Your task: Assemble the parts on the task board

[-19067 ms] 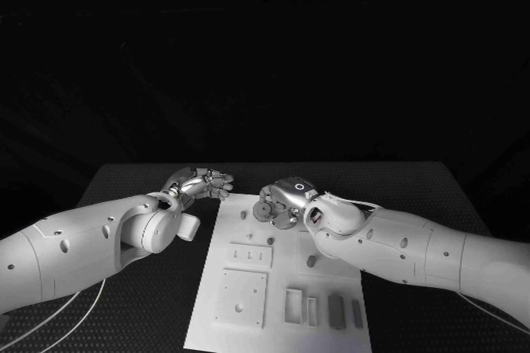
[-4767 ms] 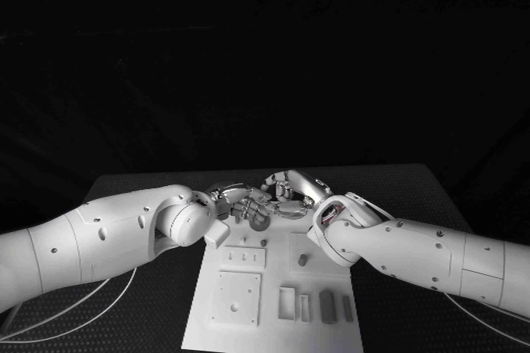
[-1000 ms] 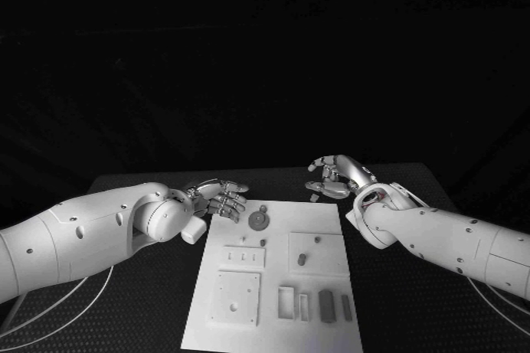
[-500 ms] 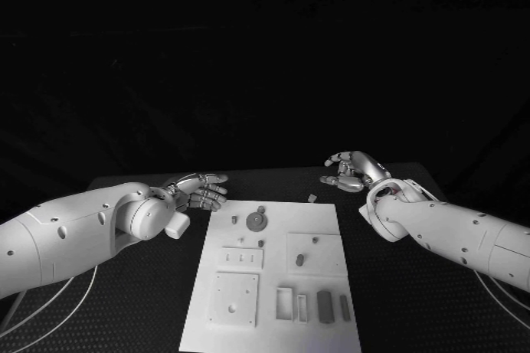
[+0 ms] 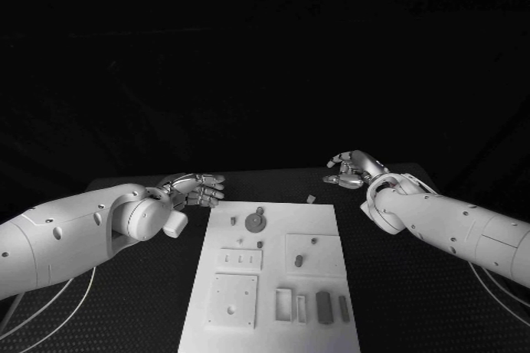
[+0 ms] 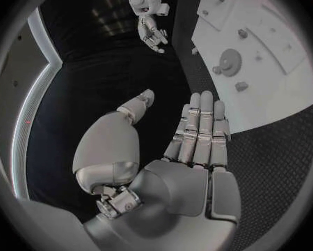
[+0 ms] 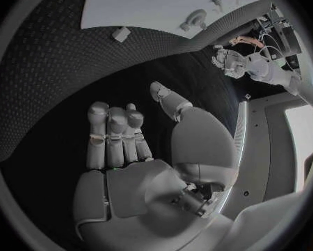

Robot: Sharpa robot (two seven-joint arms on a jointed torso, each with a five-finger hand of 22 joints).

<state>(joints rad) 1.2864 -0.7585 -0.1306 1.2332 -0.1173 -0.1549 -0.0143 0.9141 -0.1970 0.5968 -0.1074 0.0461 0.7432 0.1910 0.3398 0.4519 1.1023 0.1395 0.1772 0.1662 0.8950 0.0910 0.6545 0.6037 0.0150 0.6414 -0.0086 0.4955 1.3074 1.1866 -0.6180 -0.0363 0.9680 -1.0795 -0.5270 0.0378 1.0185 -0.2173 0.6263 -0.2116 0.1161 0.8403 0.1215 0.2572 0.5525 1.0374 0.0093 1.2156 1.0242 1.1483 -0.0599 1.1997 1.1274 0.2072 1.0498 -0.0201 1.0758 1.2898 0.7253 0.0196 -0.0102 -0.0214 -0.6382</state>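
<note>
Black textured table [image 5: 132,292]; dark surroundings. White task board [image 5: 276,307] at centre, grey parts [image 5: 256,220] lying on it. One small piece [image 5: 312,199] off the board's far edge at 1 o'clock. Left hand [image 5: 197,188] at 10 o'clock, right hand [image 5: 354,170] at 2 o'clock: both off the board, left fingers straight and side by side, right fingers bent, thumbs apart, holding nothing.

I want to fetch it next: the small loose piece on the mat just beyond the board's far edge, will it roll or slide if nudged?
The small piece looks blocky, so sliding seems likelier than rolling. The textured mat probably grips it. It seems tiny and probably light.
</note>
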